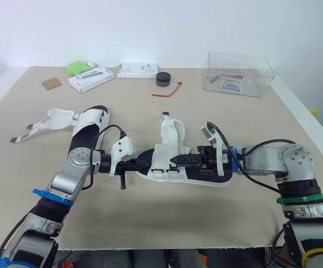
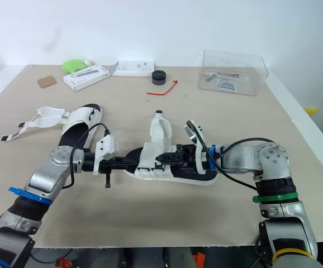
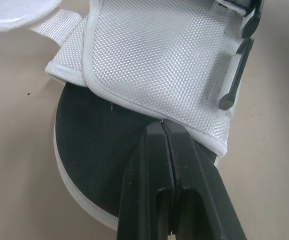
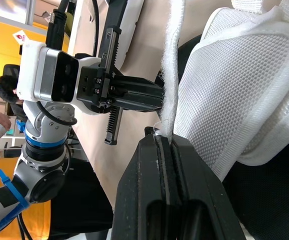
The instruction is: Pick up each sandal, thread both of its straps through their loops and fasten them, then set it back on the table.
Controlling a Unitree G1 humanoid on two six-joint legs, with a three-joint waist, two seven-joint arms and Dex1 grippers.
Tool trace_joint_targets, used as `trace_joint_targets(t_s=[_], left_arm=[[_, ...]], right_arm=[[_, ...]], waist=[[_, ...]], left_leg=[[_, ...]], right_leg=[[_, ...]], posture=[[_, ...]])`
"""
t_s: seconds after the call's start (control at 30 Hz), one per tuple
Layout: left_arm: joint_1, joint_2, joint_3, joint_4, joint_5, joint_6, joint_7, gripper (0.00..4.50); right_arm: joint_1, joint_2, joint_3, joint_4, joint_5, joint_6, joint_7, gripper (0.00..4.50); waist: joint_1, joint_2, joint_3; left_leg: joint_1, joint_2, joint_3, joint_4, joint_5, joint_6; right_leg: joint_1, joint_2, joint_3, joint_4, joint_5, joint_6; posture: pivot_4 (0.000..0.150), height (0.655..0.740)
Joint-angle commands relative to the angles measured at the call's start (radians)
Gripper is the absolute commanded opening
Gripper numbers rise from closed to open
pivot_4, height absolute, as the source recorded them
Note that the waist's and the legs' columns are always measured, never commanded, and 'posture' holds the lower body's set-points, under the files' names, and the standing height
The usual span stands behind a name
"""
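Now | sandal [image 1: 190, 174] on table [image 1: 217, 218], near its middle | left gripper [image 3: 162, 125] jaws pressed on insole beside mesh upper [image 3: 154, 55] rim | right gripper [image 4: 164, 137] clamped on strap [image 4: 172, 50] | likely light, floppy webbing, stiffer sole [image 3: 84, 140]: grip strap near tip.

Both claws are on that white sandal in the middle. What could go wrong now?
The right gripper pinches the thin strap only at its fingertips, so the strap might slip free. The left gripper just presses on the insole of the sandal beside the mesh edge; a pull from the other side could tug it loose.
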Motion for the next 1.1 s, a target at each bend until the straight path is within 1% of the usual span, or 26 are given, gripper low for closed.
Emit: trace_joint_targets(t_s=[0.03,0.3,0.57,1.1], left_arm=[[-0.003,0.000,-0.013,0.027,0.033,0.002,0.016,0.00],[-0.003,-0.003,-0.012,0.035,0.038,-0.002,0.022,0.00],[-0.004,-0.005,-0.018,0.049,0.053,-0.019,0.036,0.00],[-0.025,-0.015,-0.025,0.083,0.063,-0.037,0.040,0.00]], right_arm=[[0.020,-0.016,0.017,-0.055,0.031,-0.013,0.005,0.04],[0.038,-0.049,0.050,-0.088,0.031,-0.041,-0.026,0.04],[0.011,-0.117,0.129,-0.197,0.030,-0.071,-0.052,0.04],[-0.032,-0.154,0.185,-0.293,0.031,-0.123,-0.044,0.04]], waist=[[0.000,0.000,0.000],[0.000,0.000,0.000],[0.000,0.000,0.000],[0.000,0.000,0.000]], left_leg=[[0.000,0.000,0.000,0.000,0.000,0.000],[0.000,0.000,0.000,0.000,0.000,0.000],[0.000,0.000,0.000,0.000,-0.001,0.001],[0.000,0.001,0.000,0.000,-0.001,0.002]], right_leg=[[0.000,0.000,0.000,0.000,0.000,0.000],[0.000,0.000,0.000,-0.001,0.000,0.000],[0.000,0.000,0.000,-0.001,0.000,0.000],[0.000,0.000,0.000,-0.002,0.000,0.000]], posture=[[0.150,0.7400],[0.150,0.7400],[0.150,0.7400],[0.150,0.7400]])
